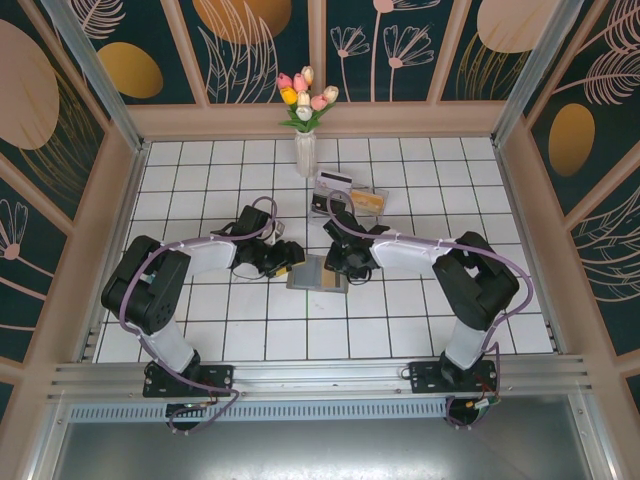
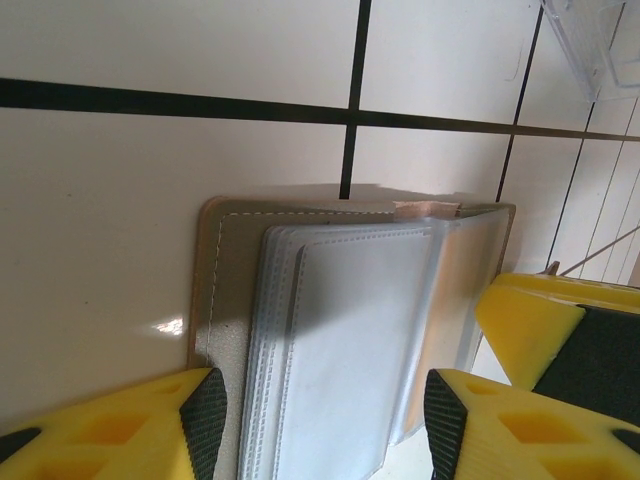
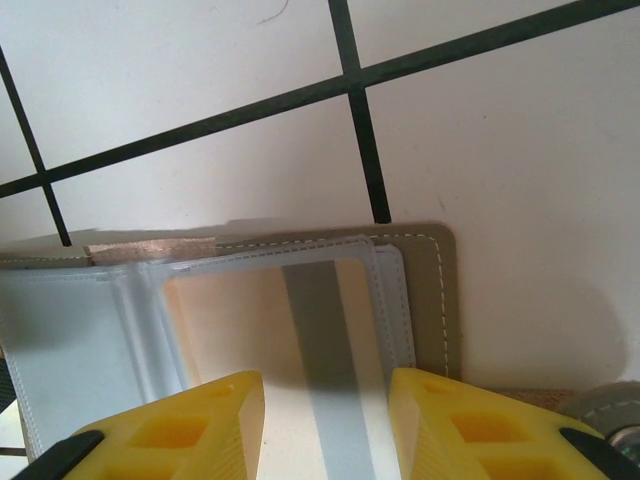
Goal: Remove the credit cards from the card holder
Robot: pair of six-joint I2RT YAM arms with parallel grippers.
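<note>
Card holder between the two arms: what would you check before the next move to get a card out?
1. Card holder lies open and flat on the tiles: ok.
2. Card with a grey stripe sits in the clear sleeve under the right gripper: ok.
3. Right gripper open, jaws apart above that sleeve: ok.
4. Left gripper open, jaws either side of the other sleeves: ok.
5. Left gripper pinning the holder down: cannot tell.
6. Clear tray close behind the holder: ok.
</note>
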